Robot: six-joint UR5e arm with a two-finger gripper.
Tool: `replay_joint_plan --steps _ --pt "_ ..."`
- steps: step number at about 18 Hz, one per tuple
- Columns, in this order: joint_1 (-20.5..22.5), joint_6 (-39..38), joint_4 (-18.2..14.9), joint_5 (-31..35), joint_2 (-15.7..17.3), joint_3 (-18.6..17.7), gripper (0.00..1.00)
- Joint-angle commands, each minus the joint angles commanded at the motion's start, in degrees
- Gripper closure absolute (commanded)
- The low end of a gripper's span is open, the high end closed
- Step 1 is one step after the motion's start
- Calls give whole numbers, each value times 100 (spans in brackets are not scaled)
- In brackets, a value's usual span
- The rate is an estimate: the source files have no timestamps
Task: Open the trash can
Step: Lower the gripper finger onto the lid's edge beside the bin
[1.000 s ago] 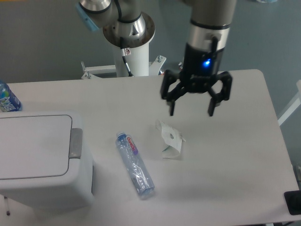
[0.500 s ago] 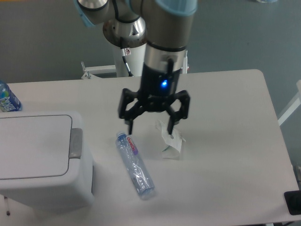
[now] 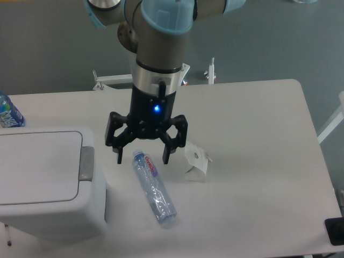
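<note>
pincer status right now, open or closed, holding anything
Pincer: open, fingers spread, holding nothing, above the cap end of the bottle.

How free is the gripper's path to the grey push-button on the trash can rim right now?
Probably free. The gripper hangs open above the cap end of the lying bottle, and the push-button sits to its left on the trash can with only bare table between. The crumpled paper lies on the other side.

The boxy white trash can (image 3: 45, 185) sits lower left, lid closed.
</note>
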Motion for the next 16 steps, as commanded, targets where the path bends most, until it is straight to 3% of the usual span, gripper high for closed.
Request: replay_joint_plan --steps 16 --pt "-299 0 9 0 -88 -53 0"
